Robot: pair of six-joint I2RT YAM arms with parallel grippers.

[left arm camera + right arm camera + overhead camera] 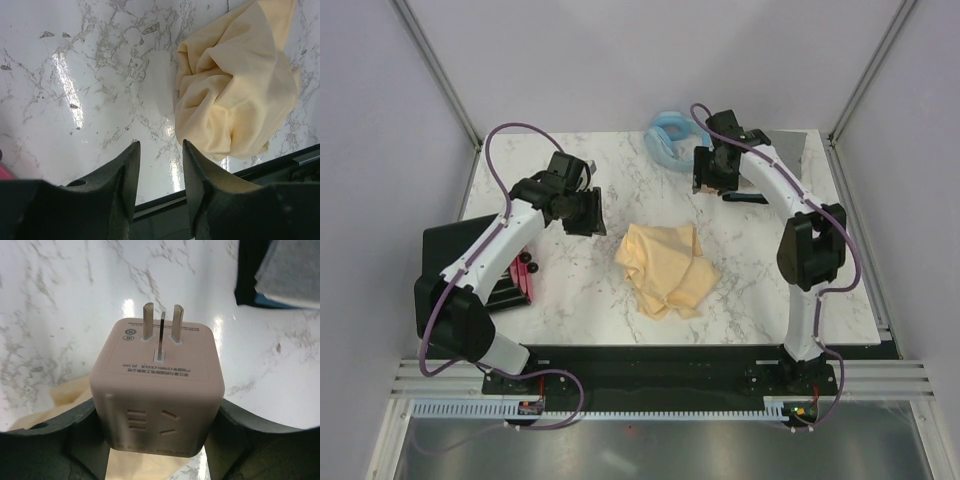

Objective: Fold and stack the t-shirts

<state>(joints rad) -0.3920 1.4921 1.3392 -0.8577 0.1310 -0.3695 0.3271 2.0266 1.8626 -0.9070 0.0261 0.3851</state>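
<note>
On the marble table (570,285), overhead view: what is logged? (M.)

Cream t-shirt (667,268) crumpled mid-table, not folded. Left gripper (585,212) is off its upper-left corner. Right gripper (712,180) is off its upper-right, further back and just beside the light blue ring (668,135). Black box (460,250) with a pink-red side sits at the left edge. Finger state is not readable from above. (K.)

Left wrist camera adds what? (M.)

Both fingers (131,170) are seen with a clear gap between them. Only bare marble shows in the gap, so the jaws are apart and hold nothing. The shirt fills the upper right of that view. Its lower edge is near the right finger's tip but does not touch it. (K.)

Right wrist camera? (M.)

It shows one item the overhead view hides behind the arm. A pinkish-beige cube plug adapter (157,385) sits prongs outward between the two fingers, with both side faces against them, so the jaws are clamped on it. Cream cloth shows below and behind the fingers at lower left. In the upper-right corner, grey cloth (290,267) lies on a dark cloth (245,280), well apart from the adapter. I cannot tell whether either is a shirt. (K.)

Shirt against tools, summary entry? (M.)

Neither gripper touches it. It lies between the two, nearer the table's front edge than either. (K.)
</note>
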